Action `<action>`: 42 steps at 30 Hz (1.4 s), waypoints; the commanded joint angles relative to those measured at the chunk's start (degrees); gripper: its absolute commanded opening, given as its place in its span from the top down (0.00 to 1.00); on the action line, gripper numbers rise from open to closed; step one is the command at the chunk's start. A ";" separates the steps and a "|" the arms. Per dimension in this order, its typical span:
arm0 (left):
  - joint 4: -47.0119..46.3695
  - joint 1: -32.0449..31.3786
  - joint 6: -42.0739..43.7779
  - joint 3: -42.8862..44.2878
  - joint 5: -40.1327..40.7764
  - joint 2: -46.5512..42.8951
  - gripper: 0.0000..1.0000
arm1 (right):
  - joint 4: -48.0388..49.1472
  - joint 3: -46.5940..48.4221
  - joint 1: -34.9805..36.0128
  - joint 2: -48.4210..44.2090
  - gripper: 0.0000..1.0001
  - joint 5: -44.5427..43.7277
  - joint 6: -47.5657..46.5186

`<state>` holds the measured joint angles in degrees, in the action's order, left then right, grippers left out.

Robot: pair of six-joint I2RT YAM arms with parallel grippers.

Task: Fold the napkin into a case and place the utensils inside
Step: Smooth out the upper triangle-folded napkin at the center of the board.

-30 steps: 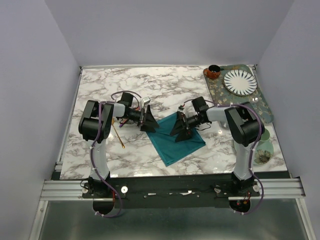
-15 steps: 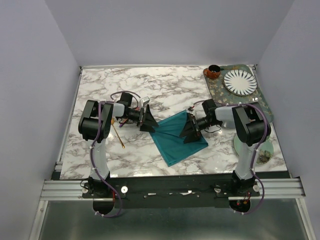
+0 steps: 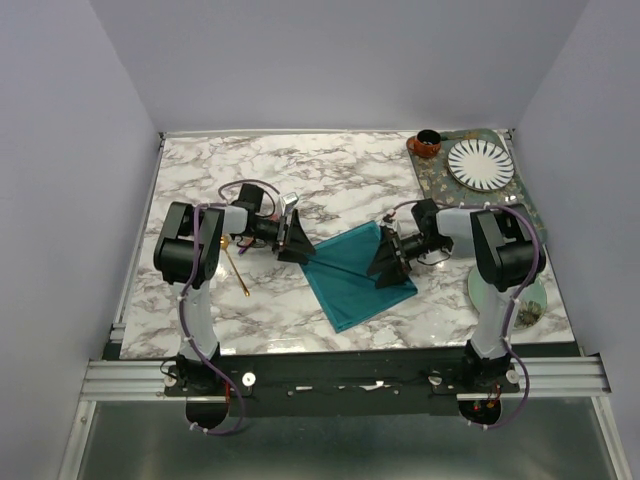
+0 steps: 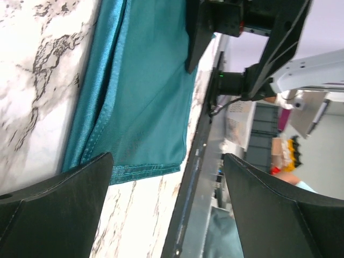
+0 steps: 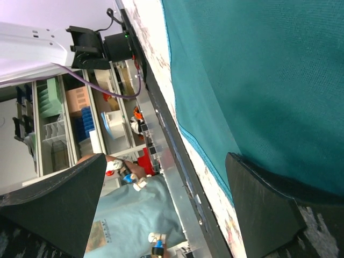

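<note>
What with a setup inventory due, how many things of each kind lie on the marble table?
Napkins: 1 (teal napkin)
Utensils in view: 2 (gold utensil, purple-ended utensil)
Plates: 2 (striped plate, green saucer)
Cups: 1 (brown cup)
Mats: 1 (patterned mat)
Total: 7

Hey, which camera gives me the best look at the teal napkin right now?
The top external view: it shows nearly the whole teal napkin lying on the marble table. The left wrist view catches only one hemmed side and a corner; the right wrist view only a close patch with one edge.
</note>
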<state>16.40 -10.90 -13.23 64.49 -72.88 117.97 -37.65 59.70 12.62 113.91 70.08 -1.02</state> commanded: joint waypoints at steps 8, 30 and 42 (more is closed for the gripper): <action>-7.33 -7.37 -5.81 -1.47 11.88 -14.70 0.01 | -11.47 0.60 -1.19 -11.94 0.00 -4.95 -4.16; -27.13 -12.66 -22.10 -4.02 16.02 1.21 0.02 | -10.87 1.11 -8.49 1.04 0.01 -16.29 -4.17; 2.26 -11.96 3.63 4.31 22.23 -12.50 0.30 | -17.37 7.71 -8.49 -3.77 0.17 -17.35 -8.56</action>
<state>-0.89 -23.53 -26.92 61.78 -58.50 110.67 -52.34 63.86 4.16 113.58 56.73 -6.11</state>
